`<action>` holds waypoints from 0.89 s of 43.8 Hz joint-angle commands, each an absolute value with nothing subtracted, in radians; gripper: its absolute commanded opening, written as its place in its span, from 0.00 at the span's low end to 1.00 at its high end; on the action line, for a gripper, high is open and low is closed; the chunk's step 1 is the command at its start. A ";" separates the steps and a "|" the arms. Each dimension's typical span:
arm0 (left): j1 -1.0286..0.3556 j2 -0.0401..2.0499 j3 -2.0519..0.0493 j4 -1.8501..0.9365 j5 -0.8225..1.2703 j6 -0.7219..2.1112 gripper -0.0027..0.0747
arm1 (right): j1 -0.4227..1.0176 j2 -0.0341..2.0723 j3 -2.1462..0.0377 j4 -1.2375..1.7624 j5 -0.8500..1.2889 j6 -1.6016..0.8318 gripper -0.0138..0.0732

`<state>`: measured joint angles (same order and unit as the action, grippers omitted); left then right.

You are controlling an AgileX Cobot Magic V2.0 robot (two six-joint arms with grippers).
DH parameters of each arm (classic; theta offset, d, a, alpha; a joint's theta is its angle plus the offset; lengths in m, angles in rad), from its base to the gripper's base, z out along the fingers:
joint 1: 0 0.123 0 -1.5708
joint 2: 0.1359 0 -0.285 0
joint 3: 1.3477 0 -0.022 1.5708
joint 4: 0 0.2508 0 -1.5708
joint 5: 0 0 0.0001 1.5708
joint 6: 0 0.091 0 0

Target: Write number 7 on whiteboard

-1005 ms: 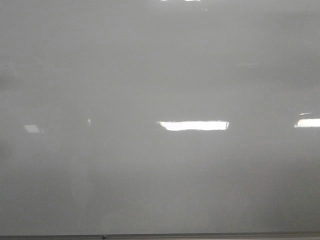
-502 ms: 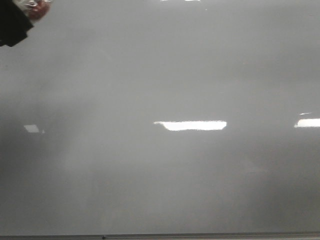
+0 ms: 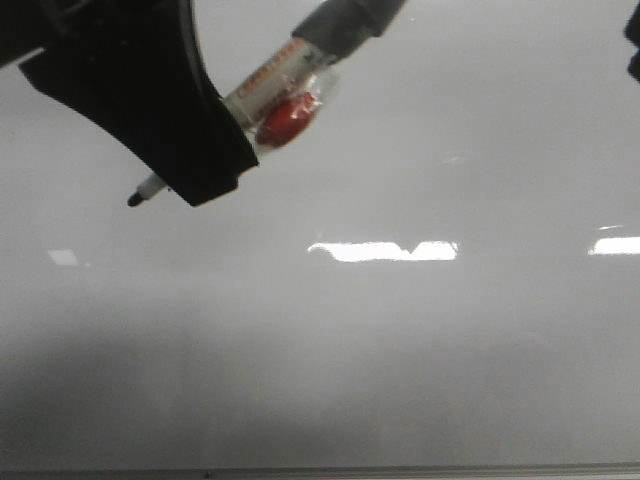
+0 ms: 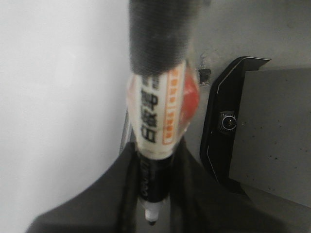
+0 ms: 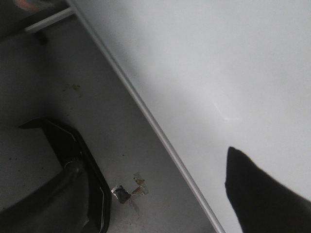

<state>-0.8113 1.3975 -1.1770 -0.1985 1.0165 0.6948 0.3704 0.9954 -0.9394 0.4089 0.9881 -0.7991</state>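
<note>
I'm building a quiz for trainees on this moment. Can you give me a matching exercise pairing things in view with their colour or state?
Things:
1. marker
2. whiteboard
3. left end effector
4. marker tip

Descriptions:
A. glossy pale grey, no stroke visible on it
B. black, shut around the pen
C. pale barrel with orange label, held tilted
D. dark, uncapped, pointing at the board

Pairs: 1-C, 2-A, 3-B, 4-D

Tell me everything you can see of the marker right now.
The marker is clamped in the left gripper, angled across the whiteboard. Its white labelled barrel has orange bands and black print, dark wrap on the rear end, something red taped alongside. The uncapped black tip shows past the gripper; contact with the board can't be judged.
</note>
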 commanded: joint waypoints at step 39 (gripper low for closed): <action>-0.917 1.388 -1.210 -0.212 0.971 0.752 0.01 | 0.626 1.117 -0.974 0.652 0.802 -0.950 0.65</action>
<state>-0.9093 1.4149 -1.1770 -0.1960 1.0056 0.7505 0.6244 1.1307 -0.9394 0.5964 0.8429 -0.9383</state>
